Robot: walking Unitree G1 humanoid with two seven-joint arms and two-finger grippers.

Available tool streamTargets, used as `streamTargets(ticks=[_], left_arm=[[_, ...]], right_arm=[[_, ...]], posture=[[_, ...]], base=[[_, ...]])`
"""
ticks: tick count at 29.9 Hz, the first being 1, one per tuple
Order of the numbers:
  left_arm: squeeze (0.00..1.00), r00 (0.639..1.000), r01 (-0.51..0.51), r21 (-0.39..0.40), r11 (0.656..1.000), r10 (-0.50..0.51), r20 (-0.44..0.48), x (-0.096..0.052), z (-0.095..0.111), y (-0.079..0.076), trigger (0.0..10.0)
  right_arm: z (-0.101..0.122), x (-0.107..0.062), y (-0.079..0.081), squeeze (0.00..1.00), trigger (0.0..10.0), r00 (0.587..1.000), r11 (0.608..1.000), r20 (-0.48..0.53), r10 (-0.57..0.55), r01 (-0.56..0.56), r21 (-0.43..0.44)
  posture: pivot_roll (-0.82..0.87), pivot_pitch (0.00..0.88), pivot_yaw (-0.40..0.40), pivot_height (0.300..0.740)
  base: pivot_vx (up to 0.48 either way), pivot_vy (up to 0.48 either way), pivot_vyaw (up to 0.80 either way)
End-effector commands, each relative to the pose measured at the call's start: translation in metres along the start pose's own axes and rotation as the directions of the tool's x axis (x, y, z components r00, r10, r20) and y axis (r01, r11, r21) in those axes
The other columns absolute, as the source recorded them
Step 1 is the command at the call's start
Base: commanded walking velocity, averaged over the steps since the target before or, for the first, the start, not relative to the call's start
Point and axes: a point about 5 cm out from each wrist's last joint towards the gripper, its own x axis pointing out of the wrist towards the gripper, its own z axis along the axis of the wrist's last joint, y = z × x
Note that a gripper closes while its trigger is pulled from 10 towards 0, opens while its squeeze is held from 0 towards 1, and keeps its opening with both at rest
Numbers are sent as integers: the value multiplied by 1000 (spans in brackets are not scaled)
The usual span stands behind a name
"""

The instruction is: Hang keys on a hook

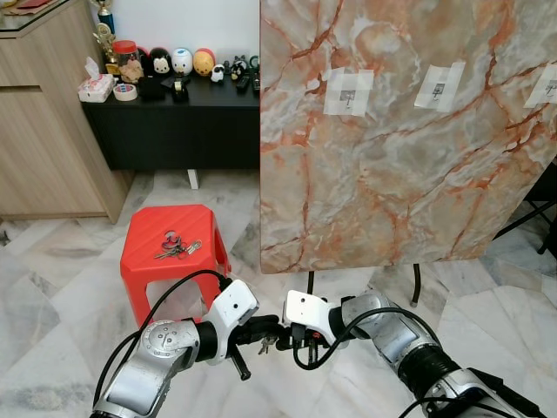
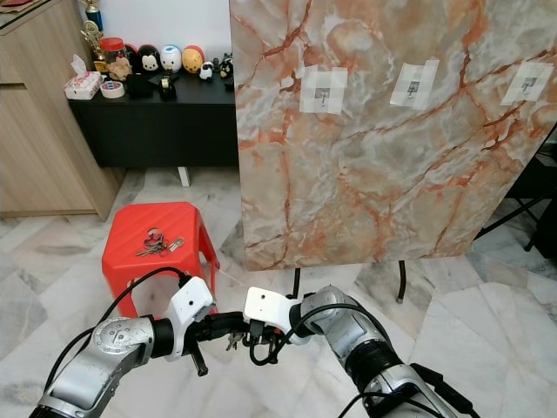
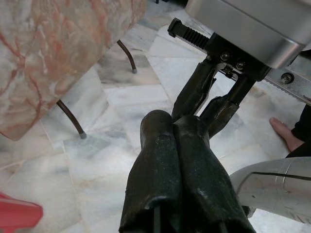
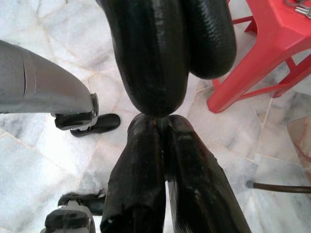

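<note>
A small bunch of keys is already picked up: both the left gripper (image 1: 261, 331) and right gripper (image 1: 296, 335) are closed, tip to tip, with the keys held between them, so next comes finishing the handover of the held keys

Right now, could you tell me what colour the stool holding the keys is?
The stool under the keys is bright red, clearest in the left eye view.

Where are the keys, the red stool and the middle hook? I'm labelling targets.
keys (image 1: 177, 247), left eye view, middle of the bunch
red stool (image 1: 148, 228), left eye view, bare seat top
middle hook (image 1: 439, 88), left eye view, hook on its taped patch
</note>
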Motion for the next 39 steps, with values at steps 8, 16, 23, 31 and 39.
streamTargets(ticks=[8, 16, 23, 31, 39], left_arm=[[0, 989, 91, -25, 996, -93, -118, 1, -19, -13, 0], [0, 982, 112, -17, 994, -114, -151, 1, -22, -15, 0], [0, 984, 108, -21, 994, -110, -140, 1, -21, -15, 784], [0, 995, 99, -89, 991, -99, -3, 0, -7, -13, 10000], [0, 991, 134, -99, 986, -132, 19, -1, -5, -16, 10000]], right_arm=[[28, -23, -27, 0, 10000, 983, 990, 118, -141, 142, -5], [31, -25, -30, 0, 10000, 978, 987, 138, -157, 157, 9], [35, -28, -33, 0, 10000, 972, 986, 164, -168, 166, 21], [25, -20, -24, 0, 10000, 984, 993, 130, -119, 117, 23], [21, -14, -18, 0, 10000, 988, 995, 124, -91, 86, 40]], posture=[[64, 0, -83, 740], [65, 0, -82, 740], [66, 0, -81, 740], [66, 0, -82, 740], [68, 0, -84, 740]], base=[[0, 0, 0], [0, 0, 0], [0, 0, 0], [0, 0, 0], [0, 0, 0]])
